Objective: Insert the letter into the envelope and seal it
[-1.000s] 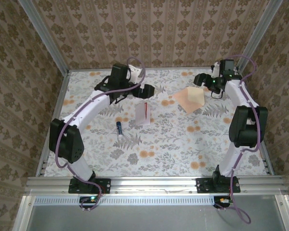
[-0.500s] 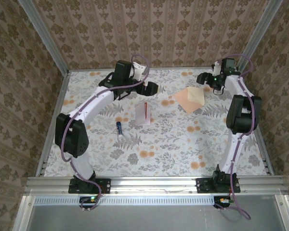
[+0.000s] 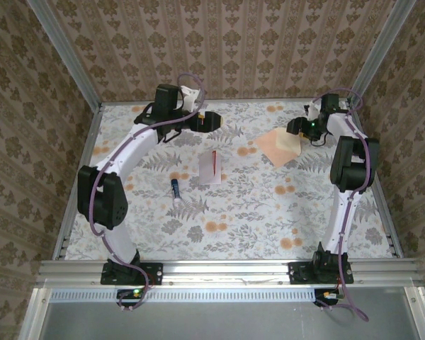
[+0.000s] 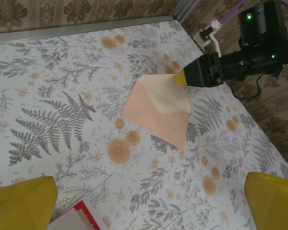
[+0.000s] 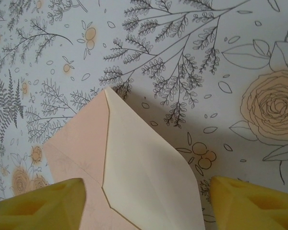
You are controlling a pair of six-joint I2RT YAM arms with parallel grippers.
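The peach envelope [image 3: 278,147] lies flat at the back right of the table, its cream flap [image 5: 149,172] folded open. My right gripper [image 3: 297,127] is low at the flap end, and its yellow fingers [image 5: 38,206] stand apart on either side of the flap, open. In the left wrist view one of those fingers [image 4: 181,77] touches the envelope [image 4: 156,110] at its flap tip. The letter [image 3: 210,168], white with a red edge, lies mid-table, with a corner [image 4: 79,218] at the bottom of the left wrist view. My left gripper [image 3: 211,121] hovers open behind the letter, holding nothing.
A small blue glue stick [image 3: 176,188] lies on the floral tablecloth to the left of the letter. Wallpapered walls with metal rails [image 3: 64,60] close in the table at the back and both sides.
My right gripper has dropped toward the envelope's flap end and its jaws have narrowed. My left gripper has pulled back slightly, away from the letter.
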